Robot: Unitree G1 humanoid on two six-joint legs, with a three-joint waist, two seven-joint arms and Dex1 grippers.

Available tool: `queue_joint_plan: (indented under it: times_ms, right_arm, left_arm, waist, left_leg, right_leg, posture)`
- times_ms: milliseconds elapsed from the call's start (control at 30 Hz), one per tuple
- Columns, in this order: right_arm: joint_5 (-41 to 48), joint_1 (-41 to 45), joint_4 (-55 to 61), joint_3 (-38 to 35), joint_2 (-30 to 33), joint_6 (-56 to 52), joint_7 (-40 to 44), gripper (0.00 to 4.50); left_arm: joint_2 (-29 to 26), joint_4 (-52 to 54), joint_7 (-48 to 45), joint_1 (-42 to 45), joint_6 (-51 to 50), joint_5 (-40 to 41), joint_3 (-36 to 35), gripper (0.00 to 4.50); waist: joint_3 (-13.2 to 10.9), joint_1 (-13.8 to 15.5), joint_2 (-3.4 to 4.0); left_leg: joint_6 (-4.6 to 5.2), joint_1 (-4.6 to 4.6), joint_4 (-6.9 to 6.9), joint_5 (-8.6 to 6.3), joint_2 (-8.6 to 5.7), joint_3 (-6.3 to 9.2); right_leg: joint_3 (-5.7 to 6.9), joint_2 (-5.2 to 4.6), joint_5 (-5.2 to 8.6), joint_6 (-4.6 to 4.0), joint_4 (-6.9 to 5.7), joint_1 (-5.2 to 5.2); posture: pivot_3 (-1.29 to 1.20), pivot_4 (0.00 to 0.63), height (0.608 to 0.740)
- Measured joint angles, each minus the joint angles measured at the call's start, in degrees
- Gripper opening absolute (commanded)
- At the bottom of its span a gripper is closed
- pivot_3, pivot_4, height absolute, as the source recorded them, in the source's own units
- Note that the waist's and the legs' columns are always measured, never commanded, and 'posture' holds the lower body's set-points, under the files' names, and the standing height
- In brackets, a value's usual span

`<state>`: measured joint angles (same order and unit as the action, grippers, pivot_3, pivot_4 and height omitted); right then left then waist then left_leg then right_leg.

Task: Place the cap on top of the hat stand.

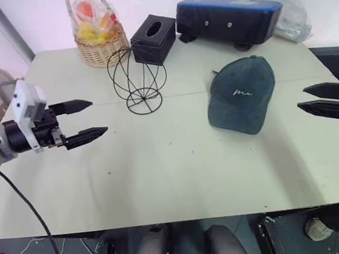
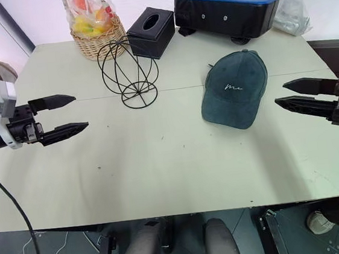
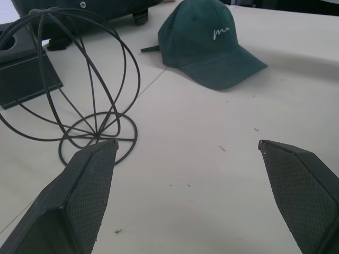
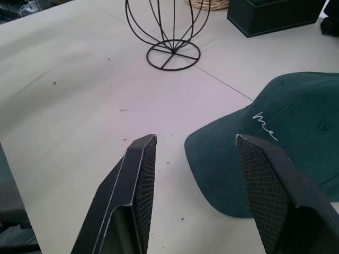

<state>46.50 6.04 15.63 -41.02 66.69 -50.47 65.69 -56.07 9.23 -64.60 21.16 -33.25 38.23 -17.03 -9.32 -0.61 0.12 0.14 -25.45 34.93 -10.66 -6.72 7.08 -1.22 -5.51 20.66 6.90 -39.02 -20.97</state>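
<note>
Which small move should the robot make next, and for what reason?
Probably move the right gripper, open and empty, toward the dark teal fabric cap. The cap lies flat on the pale table, nearer this gripper, apart from the bare black wire hat stand.

Both claws (left, right) agape
</note>
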Motion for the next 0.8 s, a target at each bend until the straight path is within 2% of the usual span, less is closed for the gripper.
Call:
queue_joint_plan:
  times_ms: [800]
  right_arm:
    - [-0.3, -0.3, -0.2, 0.0, 0.5, 0.0, 1.0, 2.43]
  left_arm:
    - [0.6, 0.0, 1.6, 1.4, -0.3, 1.3, 0.0, 4.47]
  waist:
    - [0.0, 0.0, 0.0]
  left_leg:
    - [0.0, 0.0, 0.0, 0.0, 0.0, -0.01]
  right_leg:
    - [0.0, 0.0, 0.0, 0.0, 0.0, 0.01]
  posture:
    - [0.0, 0.15, 0.74]
